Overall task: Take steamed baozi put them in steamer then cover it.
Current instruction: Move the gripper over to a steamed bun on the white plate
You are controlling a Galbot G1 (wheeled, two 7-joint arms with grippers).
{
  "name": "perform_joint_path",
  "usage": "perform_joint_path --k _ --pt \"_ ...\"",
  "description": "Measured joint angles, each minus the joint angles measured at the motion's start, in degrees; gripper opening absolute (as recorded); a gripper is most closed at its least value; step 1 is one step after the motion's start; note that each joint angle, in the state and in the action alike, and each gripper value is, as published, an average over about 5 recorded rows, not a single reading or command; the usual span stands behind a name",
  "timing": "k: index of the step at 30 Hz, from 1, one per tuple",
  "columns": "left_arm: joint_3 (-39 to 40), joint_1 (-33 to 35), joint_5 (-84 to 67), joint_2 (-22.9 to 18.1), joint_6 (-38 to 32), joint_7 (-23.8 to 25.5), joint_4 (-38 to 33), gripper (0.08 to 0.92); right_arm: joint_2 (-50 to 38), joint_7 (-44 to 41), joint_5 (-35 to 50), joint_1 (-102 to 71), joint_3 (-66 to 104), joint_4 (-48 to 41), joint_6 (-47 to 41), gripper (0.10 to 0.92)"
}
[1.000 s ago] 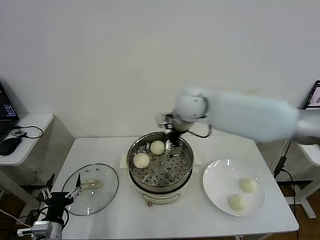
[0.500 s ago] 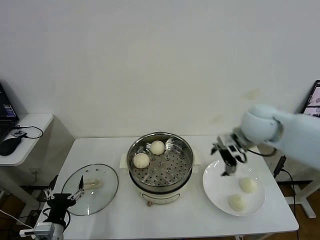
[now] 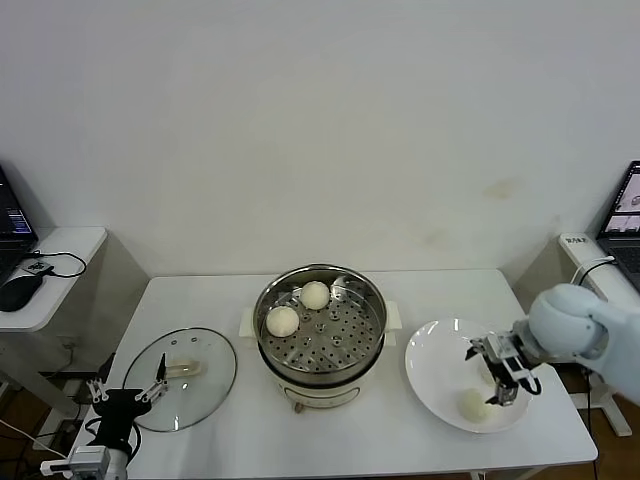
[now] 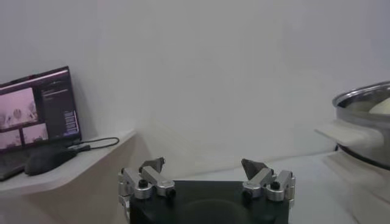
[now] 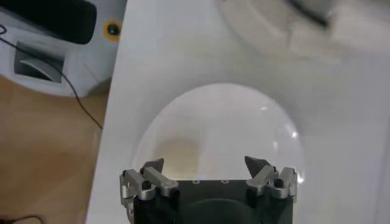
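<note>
The steamer (image 3: pixel 320 325) stands at the table's middle with two steamed baozi (image 3: pixel 315 294) (image 3: pixel 283 321) on its perforated tray. On the white plate (image 3: pixel 435 365) to its right lie two more baozi (image 3: pixel 473 404). My right gripper (image 3: pixel 497 370) hovers open just above the plate, beside one of them, and hides what lies under it. In the right wrist view a pale baozi (image 5: pixel 177 155) shows on the plate (image 5: pixel 244 122) just ahead of the open, empty right gripper (image 5: pixel 205 165). The cover (image 3: pixel 182 378) lies flat at the table's left. My left gripper (image 3: pixel 127 393) waits open by its near edge.
A side table with a mouse (image 3: pixel 20 288) and a laptop stands at far left. Another laptop (image 3: pixel 625 205) sits at far right. The left wrist view shows the steamer's rim (image 4: pixel 365 100) off to one side of the open left gripper (image 4: pixel 204 165).
My right arm has swung from over the steamer's back rim across to the plate and come down low over it, staying open. The left gripper has barely moved.
</note>
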Motion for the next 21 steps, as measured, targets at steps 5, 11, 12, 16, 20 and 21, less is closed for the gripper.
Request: perform_joint_path --k 5,11,12,16,20,21 --pt "-0.2 0.0 0.1 -0.2 0.0 0.0 0.3 0.823 1.1 0.6 -2.2 -5.7 3.7 -2.0 0.6 0.823" --pt "-0.5 0.0 0.1 -0.2 0.0 0.0 0.7 0.823 3.1 1.1 -3.9 -9.7 6.3 -4.6 0.9 0.823" --pt "-0.5 0.0 0.1 -0.2 0.0 0.0 0.7 0.823 3.4 1.1 -4.1 -10.2 6.6 -5.0 0.9 0.823" --pt "-0.6 0.0 0.1 -0.2 0.0 0.0 1.0 0.823 4.8 1.3 -4.8 -11.7 7.5 -6.6 1.0 0.823" --pt "-0.6 -0.1 0.0 -0.3 0.0 0.0 1.2 0.823 5.7 1.3 -5.2 -12.9 8.2 -7.6 1.0 0.821" --pt "-0.5 -0.2 0.1 -0.3 0.0 0.0 1.2 0.823 5.9 1.3 -5.3 -13.2 8.3 -7.8 1.0 0.817"
